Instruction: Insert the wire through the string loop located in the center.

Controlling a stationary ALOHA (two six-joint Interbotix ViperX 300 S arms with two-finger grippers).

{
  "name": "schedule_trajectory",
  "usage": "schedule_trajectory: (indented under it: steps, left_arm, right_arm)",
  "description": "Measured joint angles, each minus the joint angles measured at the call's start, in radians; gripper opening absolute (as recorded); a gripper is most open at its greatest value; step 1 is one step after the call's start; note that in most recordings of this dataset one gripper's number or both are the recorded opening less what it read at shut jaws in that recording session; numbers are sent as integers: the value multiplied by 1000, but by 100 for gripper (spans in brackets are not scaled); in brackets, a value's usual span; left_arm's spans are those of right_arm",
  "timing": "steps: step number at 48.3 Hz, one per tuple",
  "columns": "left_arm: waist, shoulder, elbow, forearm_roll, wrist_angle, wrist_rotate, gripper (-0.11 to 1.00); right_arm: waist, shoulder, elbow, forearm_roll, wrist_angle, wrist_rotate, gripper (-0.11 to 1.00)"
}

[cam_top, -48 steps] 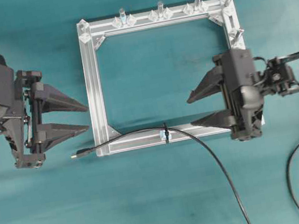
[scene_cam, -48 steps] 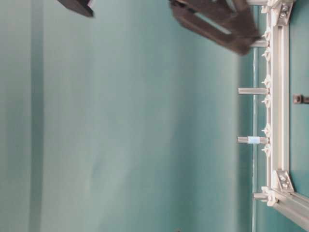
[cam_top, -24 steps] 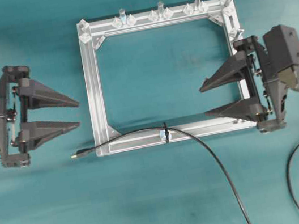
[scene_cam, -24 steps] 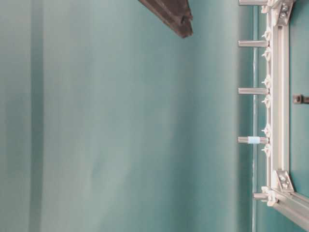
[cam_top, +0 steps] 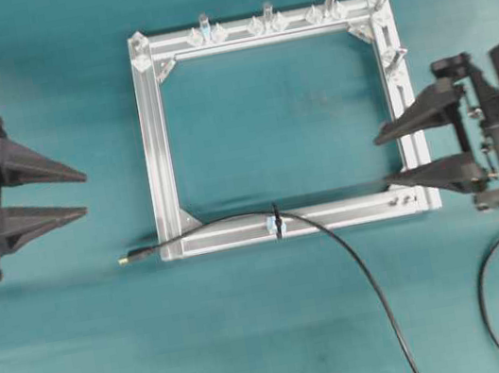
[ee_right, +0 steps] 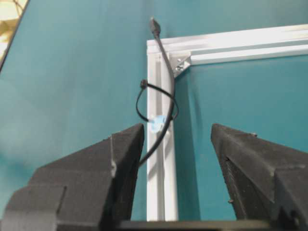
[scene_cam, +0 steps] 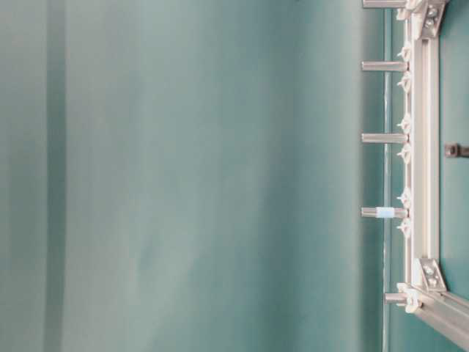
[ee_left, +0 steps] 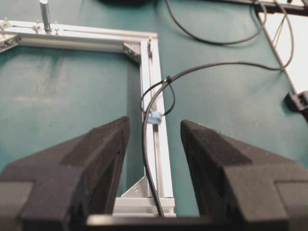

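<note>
Overhead exterior: left gripper [cam_top: 86, 193] and right gripper [cam_top: 383, 162] pulled outward from the aluminium frame [cam_top: 154, 145] since a second ago, both spread, empty. Wire [cam_top: 335, 239] unmoved, threaded through string loop [cam_top: 276, 221] on the near bar.

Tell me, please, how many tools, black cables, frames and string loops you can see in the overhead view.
Tools: 2, the left tool and the right tool
Black cables: 2, the wire and a plugless cable
Aluminium frame: 1
String loop: 1
Total: 6
</note>
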Motion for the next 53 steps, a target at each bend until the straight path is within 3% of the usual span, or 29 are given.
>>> schedule_trajectory:
  steps: [18, 30, 53]
  left_arm:
    - [0, -183, 74, 0, 103, 0, 49]
    - [18, -202, 80, 0, 126, 0, 48]
    - [41, -198, 78, 2, 126, 0, 48]
  right_arm:
    - [0, -325, 144, 0, 138, 2, 60]
    - [-5, -514, 178, 0, 291, 2, 48]
    - [-29, -509, 181, 0, 267, 0, 44]
